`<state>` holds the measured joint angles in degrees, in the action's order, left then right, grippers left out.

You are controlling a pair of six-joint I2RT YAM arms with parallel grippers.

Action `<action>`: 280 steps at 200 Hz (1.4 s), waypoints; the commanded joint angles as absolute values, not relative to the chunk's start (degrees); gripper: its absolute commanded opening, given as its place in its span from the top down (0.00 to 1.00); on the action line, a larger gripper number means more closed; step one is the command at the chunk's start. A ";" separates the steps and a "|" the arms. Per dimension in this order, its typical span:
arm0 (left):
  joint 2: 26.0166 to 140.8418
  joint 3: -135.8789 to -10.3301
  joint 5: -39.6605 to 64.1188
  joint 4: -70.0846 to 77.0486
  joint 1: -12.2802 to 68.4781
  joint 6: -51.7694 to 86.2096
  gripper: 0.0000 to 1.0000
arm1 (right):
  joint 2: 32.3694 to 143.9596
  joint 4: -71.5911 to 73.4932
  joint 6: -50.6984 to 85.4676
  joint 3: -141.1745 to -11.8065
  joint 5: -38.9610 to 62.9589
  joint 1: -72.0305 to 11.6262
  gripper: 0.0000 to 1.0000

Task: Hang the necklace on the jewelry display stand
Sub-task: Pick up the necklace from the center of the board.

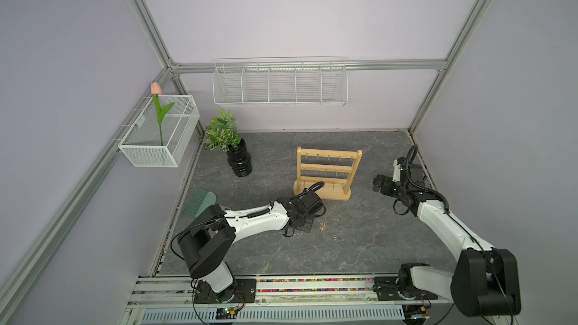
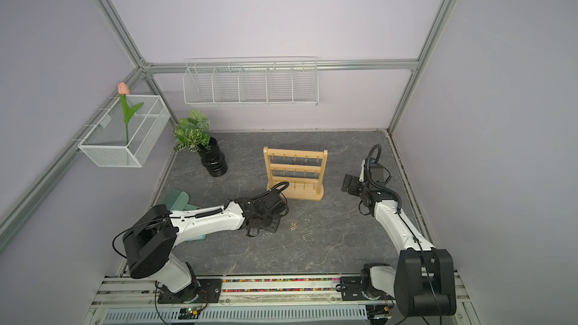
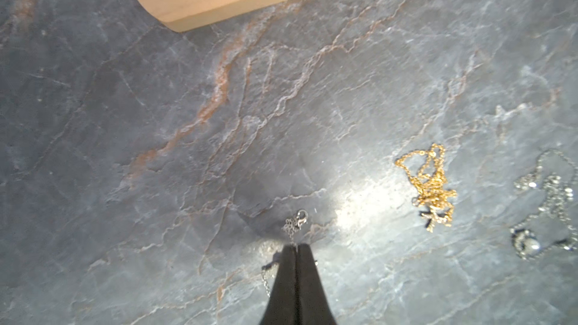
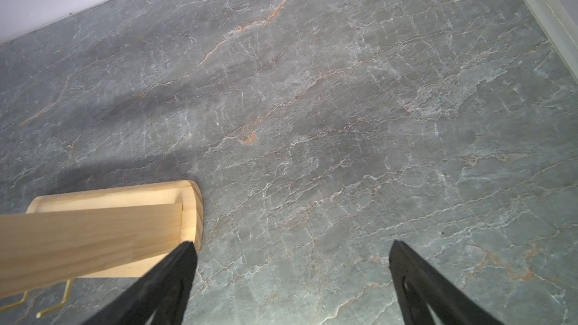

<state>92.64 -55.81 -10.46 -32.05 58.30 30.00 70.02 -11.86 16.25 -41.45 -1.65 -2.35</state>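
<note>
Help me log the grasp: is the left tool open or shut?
Shut: in the left wrist view the left tool has both fingers touching, the thin silver necklace pinched at their tips.

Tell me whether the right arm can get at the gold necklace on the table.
Probably yes: the right gripper is open, open table lies between it and the gold necklace; the left gripper sits beyond it.

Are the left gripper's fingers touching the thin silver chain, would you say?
Touching: the left wrist view shows the silver chain pinched between the shut fingers.
</note>
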 commanded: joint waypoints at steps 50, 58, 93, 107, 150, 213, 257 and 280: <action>84.37 -54.58 -11.96 -32.91 58.67 32.78 1.00 | 65.56 -17.81 14.94 -43.27 -0.32 -3.99 0.01; 83.61 -54.58 -11.93 -33.11 58.63 32.83 1.00 | 65.06 -18.75 14.94 -43.62 -0.18 -4.34 0.01; 79.39 -55.34 -11.45 -34.09 58.67 33.39 1.00 | 60.49 -23.84 15.60 -45.23 -0.28 -5.92 0.00; 77.68 -56.25 -11.25 -34.78 58.63 33.61 1.00 | 58.44 -25.86 15.97 -46.01 0.35 -6.73 0.00; 73.38 -60.06 -11.13 -37.43 58.62 33.58 1.00 | 52.26 -32.53 16.02 -47.89 3.10 -10.11 0.04; 68.86 -66.89 -11.15 -39.51 58.54 30.85 1.00 | 46.37 -34.18 15.99 -48.47 15.84 -20.79 0.11; 67.58 -72.65 -11.21 -42.10 58.54 31.16 1.00 | 48.44 -17.32 18.72 -41.79 23.03 -31.48 0.24; 67.44 -75.15 -11.30 -43.64 58.54 31.52 1.00 | 51.77 -4.69 19.09 -38.00 22.24 -37.95 0.28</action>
